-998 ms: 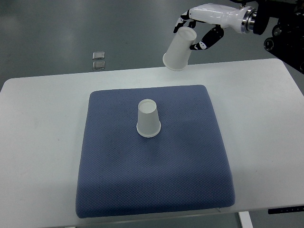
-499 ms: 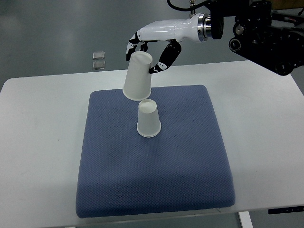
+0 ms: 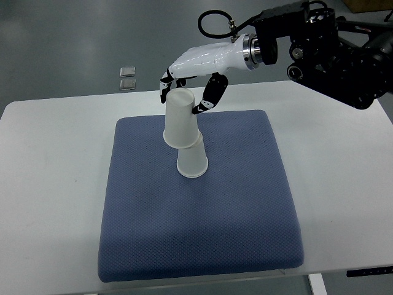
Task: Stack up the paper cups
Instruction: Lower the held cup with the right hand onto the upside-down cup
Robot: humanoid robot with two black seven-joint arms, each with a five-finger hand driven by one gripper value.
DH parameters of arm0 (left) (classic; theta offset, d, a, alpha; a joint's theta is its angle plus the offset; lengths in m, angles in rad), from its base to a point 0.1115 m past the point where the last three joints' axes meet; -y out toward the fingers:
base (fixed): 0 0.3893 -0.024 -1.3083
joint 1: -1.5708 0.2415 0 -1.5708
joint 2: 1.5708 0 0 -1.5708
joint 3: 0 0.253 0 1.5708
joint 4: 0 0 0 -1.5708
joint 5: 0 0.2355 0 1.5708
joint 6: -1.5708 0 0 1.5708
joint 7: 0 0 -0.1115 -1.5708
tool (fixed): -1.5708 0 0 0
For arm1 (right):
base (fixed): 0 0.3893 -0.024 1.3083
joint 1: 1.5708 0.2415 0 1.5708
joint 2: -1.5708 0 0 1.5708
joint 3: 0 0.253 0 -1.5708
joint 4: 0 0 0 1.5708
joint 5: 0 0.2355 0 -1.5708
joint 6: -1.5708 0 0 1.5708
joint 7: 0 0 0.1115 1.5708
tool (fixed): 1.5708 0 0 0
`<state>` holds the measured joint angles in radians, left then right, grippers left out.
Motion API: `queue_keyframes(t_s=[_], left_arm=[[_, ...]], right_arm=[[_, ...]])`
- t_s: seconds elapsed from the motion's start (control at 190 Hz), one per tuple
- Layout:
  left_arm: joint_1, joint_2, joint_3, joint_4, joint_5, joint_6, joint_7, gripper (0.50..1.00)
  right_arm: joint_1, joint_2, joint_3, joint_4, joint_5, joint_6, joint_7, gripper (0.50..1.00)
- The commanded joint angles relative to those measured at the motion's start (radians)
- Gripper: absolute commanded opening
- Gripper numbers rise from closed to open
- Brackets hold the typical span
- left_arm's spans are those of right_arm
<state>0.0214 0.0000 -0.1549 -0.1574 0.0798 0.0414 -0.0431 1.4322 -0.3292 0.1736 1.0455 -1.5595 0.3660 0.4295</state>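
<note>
Top view: the right hand [image 3: 191, 86] has its fingers [image 3: 209, 97] curled around the closed end of an inverted held cup [image 3: 180, 120], thumb on one side and the others opposite. Below the fingers, the held cup's open rim overlaps the top of the standing cup [image 3: 193, 161], which sits upside down on the blue cushion [image 3: 245, 203] atop the white table [image 3: 55, 172]. The held cup appears slightly offset and tilted. Recommended: square the rim over the lower cup, lower straight, release only once seated. The left hand is not visible.
</note>
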Motion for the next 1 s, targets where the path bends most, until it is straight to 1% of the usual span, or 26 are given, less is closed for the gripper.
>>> queue_keyframes(t_s=[0.0,0.494,0.599,0.751,0.882,0.93,0.987,0.993], left_arm=[[0.0,0.0,0.0,0.001,0.0,0.0,0.0,1.0],[0.0,0.0,0.0,0.001,0.0,0.0,0.0,1.0],[0.0,0.0,0.0,-0.001,0.0,0.0,0.0,1.0],[0.0,0.0,0.0,-0.001,0.0,0.0,0.0,1.0],[0.0,0.0,0.0,-0.001,0.0,0.0,0.0,1.0],[0.0,0.0,0.0,-0.001,0.0,0.0,-0.001,1.0],[0.0,0.0,0.0,0.001,0.0,0.0,0.0,1.0],[0.0,0.0,0.0,-0.001,0.0,0.0,0.0,1.0]], right_arm=[[0.002,-0.001,0.0,0.001,-0.021,0.001,0.0,0.592],[-0.016,-0.008,-0.002,0.001,-0.074,-0.001,0.003,0.594],[-0.03,-0.005,-0.002,0.001,-0.076,-0.019,0.002,0.599],[-0.042,-0.005,-0.005,0.001,-0.086,-0.024,0.0,0.609],[-0.047,-0.005,-0.006,0.001,-0.086,-0.035,-0.001,0.65],[-0.05,-0.005,-0.006,0.001,-0.086,-0.036,-0.001,0.695],[-0.052,-0.007,-0.006,0.001,-0.085,-0.036,-0.001,0.723],[-0.05,-0.007,-0.006,-0.001,-0.085,-0.035,0.0,0.731]])
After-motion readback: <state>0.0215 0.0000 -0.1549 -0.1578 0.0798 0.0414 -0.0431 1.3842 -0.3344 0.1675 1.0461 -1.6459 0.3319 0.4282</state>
